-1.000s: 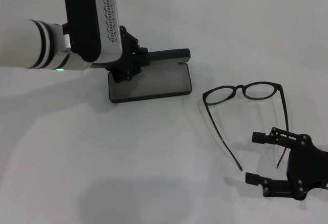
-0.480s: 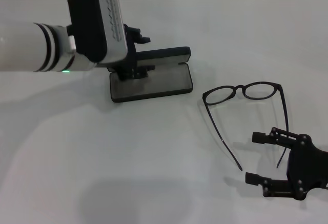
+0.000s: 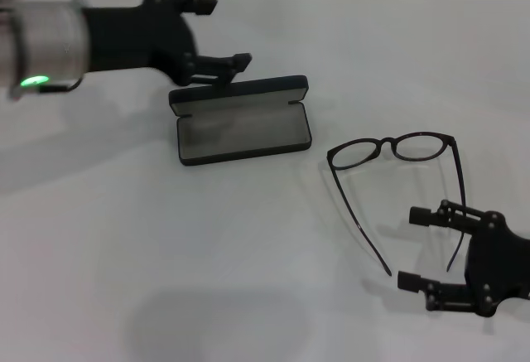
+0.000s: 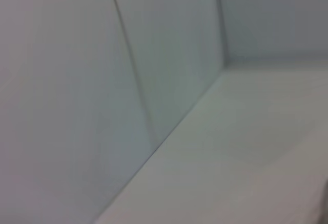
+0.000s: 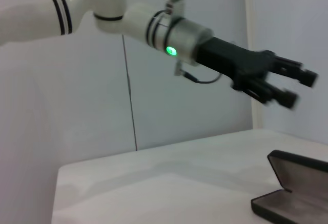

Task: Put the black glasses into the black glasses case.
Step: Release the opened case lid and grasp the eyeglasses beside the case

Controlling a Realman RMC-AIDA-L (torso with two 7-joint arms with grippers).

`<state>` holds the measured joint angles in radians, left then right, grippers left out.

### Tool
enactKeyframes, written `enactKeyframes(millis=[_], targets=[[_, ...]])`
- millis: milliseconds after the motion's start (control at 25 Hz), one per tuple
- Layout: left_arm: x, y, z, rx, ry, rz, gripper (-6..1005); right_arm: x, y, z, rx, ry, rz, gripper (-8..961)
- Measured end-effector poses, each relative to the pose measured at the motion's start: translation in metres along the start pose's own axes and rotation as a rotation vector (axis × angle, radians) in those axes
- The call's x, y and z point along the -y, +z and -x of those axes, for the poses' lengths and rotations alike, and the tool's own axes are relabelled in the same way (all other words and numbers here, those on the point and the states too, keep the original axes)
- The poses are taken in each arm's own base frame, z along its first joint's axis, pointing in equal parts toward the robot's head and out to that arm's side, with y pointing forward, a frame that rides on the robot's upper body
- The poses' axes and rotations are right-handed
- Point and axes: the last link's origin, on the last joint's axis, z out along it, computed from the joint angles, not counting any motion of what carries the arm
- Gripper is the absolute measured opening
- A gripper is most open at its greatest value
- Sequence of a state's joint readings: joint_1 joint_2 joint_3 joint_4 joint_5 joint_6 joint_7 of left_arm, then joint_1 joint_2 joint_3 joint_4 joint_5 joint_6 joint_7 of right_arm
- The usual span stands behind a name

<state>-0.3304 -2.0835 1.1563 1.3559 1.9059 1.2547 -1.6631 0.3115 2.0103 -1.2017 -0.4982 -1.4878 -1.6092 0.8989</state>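
Observation:
The black glasses case [image 3: 242, 132] lies open at the table's middle left, grey lining up, lid raised at the back. It also shows in the right wrist view [image 5: 292, 189]. My left gripper [image 3: 222, 32] is open and empty, raised above and behind the case's left end; it shows in the right wrist view [image 5: 289, 84] too. The black glasses [image 3: 396, 148] lie to the right of the case, temple arms unfolded and pointing toward me. My right gripper [image 3: 412, 248] is open and empty at the near right, by the tips of the temples.
The white table [image 3: 207, 263] spreads around the things. A pale wall with a dark vertical seam [image 4: 130, 65] stands behind it. The left wrist view shows only wall and table surface.
My left arm has lifted off the case and swung up and to the left, leaving the open case fully in view. The right gripper and the glasses have stayed put.

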Motion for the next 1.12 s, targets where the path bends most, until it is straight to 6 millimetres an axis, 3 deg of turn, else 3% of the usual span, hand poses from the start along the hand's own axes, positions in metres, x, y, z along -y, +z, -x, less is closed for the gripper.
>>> enactKeyframes(millis=[160,360,480,640,880,1000,1120], targets=[[-0.004,-0.032,0.014,-0.130,-0.189,0.104,858,0.005,-0.004,0.005,0.024,0.015,-0.024,828],[-0.023,-0.061,0.053,-0.188,-0.347,0.206,890,0.012,-0.012,0.011,0.029,0.006,-0.042,828],[-0.046,-0.071,0.085,-0.170,-0.371,0.223,887,0.015,-0.017,0.011,0.017,-0.003,-0.043,827],[-0.079,-0.078,0.122,-0.140,-0.335,0.205,884,0.015,-0.023,0.005,-0.019,0.000,-0.067,827],[-0.100,-0.079,0.149,-0.121,-0.303,0.185,878,0.019,-0.021,-0.005,-0.089,0.017,-0.103,826],[-0.102,-0.077,0.155,-0.082,-0.304,0.193,876,0.030,-0.018,0.009,-0.098,0.035,-0.099,826],[-0.104,-0.077,0.158,-0.060,-0.304,0.204,873,0.048,-0.014,0.039,-0.163,0.036,-0.062,825]])
